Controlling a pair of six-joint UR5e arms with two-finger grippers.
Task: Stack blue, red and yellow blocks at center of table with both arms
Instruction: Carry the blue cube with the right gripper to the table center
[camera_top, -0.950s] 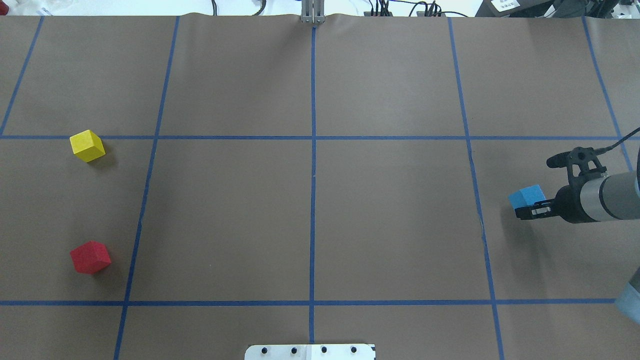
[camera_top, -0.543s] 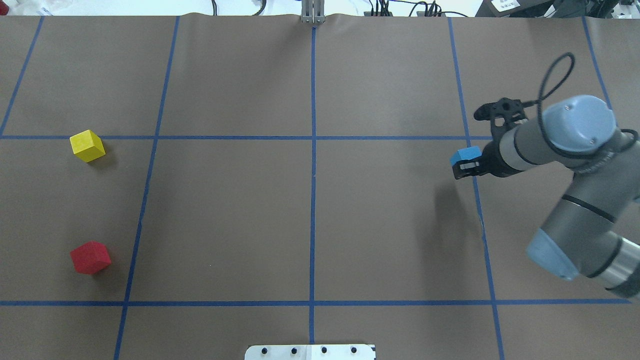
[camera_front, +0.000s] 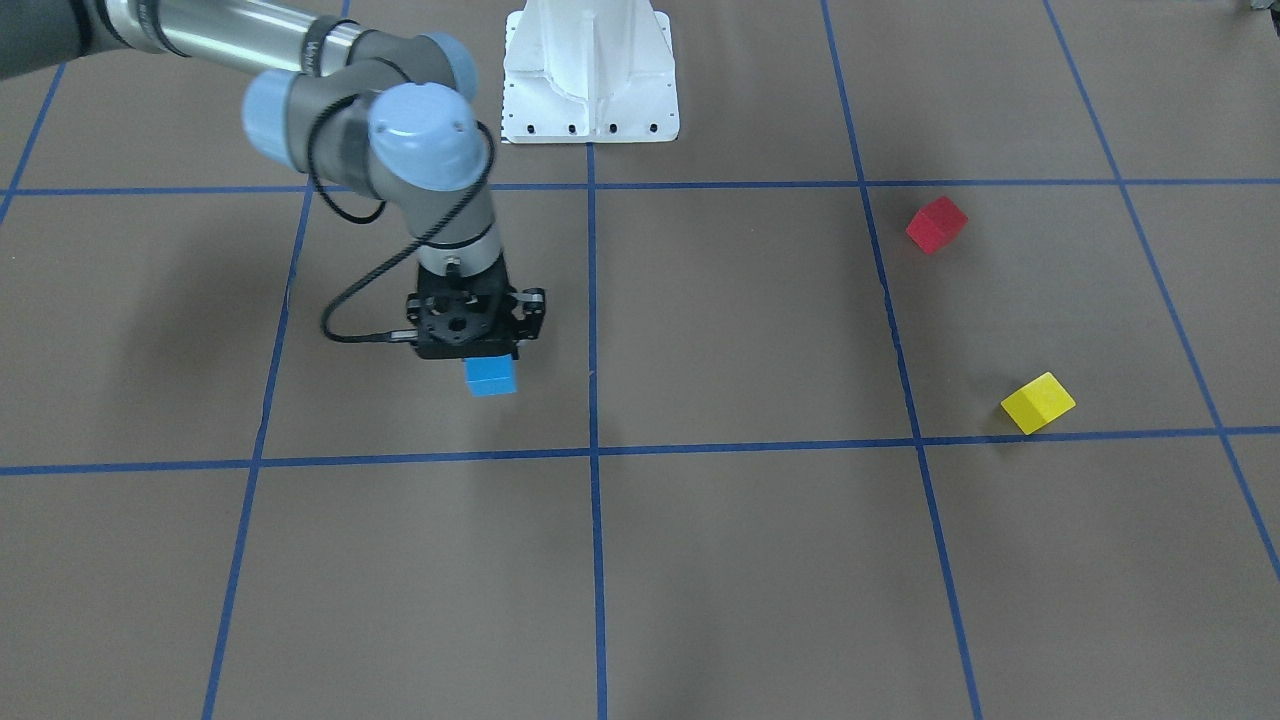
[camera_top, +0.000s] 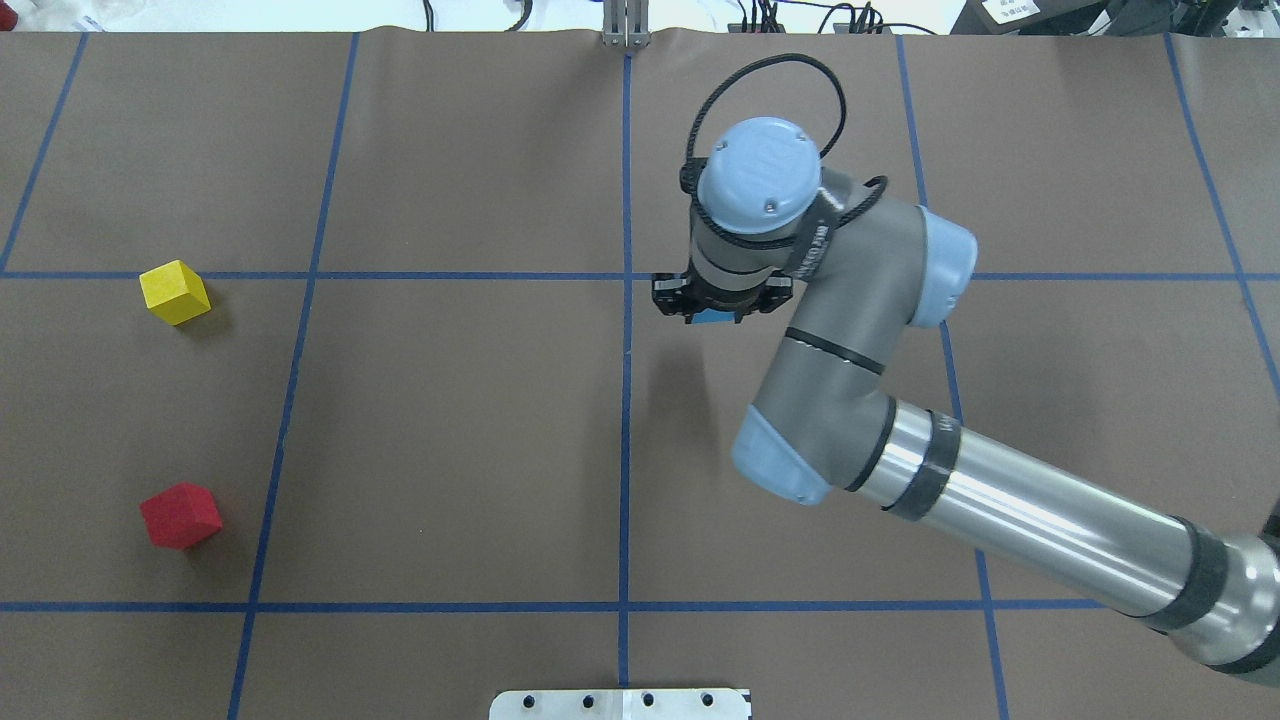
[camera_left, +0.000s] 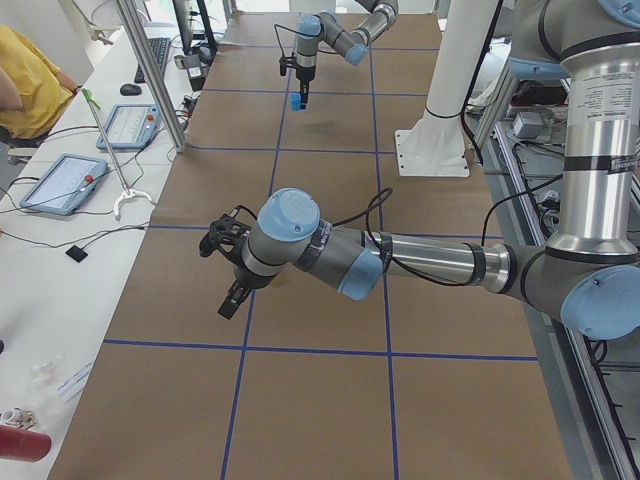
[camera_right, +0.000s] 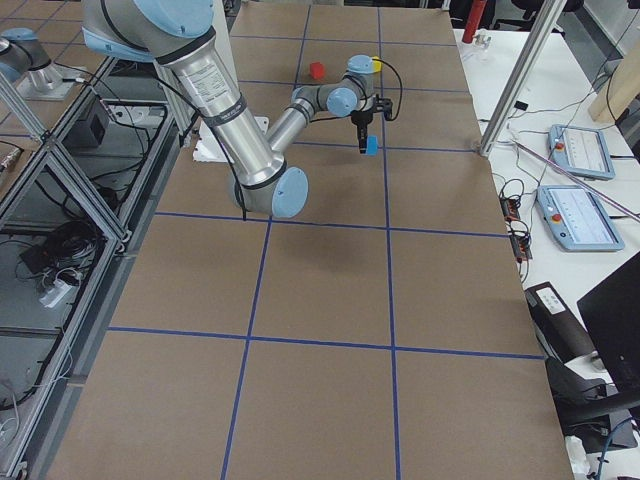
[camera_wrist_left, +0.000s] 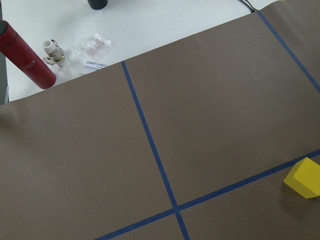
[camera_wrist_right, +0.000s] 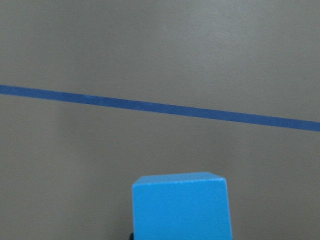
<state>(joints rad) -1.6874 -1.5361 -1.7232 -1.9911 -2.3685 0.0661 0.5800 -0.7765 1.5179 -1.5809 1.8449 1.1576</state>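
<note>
Exterior front-facing: blue block (camera_front: 491, 378) is clamped in right gripper (camera_front: 490, 362), short of table (camera_front: 750, 560) centre; stack is misplaced if released early

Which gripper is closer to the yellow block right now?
Left. The left gripper hangs over the table's left end, where the yellow block lies; the right gripper holds the blue block near the centre, well away.

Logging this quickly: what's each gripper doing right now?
Left gripper: open, holding nothing.
Right gripper: closed, holding the blue cubic block.
</note>
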